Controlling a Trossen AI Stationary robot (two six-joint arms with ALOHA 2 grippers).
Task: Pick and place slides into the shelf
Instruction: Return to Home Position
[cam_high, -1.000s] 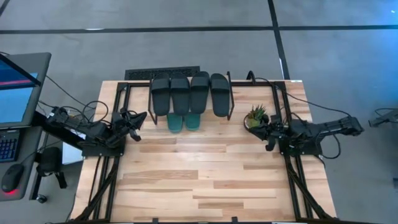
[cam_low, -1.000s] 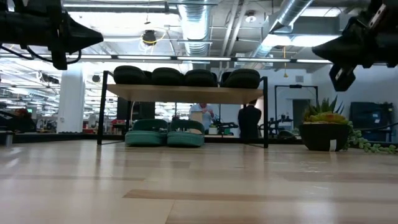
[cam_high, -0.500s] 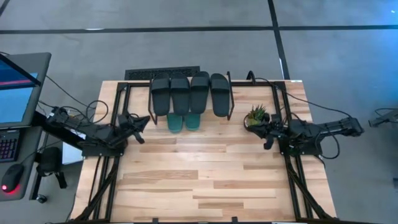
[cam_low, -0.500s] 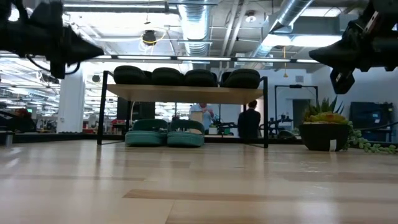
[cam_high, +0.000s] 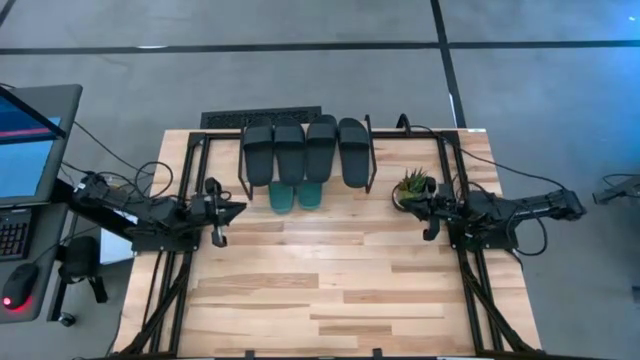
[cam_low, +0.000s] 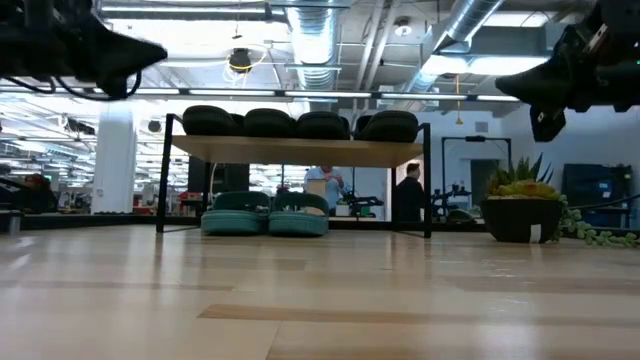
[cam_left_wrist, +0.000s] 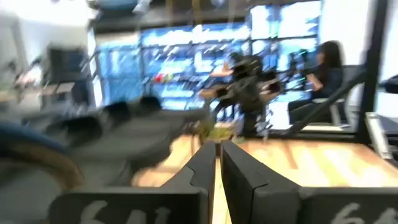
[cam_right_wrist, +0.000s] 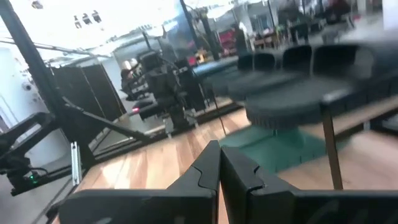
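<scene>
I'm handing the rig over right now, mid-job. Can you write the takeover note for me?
Left gripper: jaws shut, empty, raised off the table at its left side.
Right gripper: jaws shut, empty, raised at the right side by the potted plant.
Four black slides sit on top of the shelf; two teal slides lie under it.
Done: all six slides placed.
Left: only parking both arms at home.

No lettering, number or brand can be read anywhere. Pale marks on the dark body of the left gripper (cam_left_wrist: 217, 152), behind its fingers, are too blurred to make out. The monitor (cam_high: 22, 140) off the table's (cam_high: 330, 290) left edge shows only coloured bands.
</scene>
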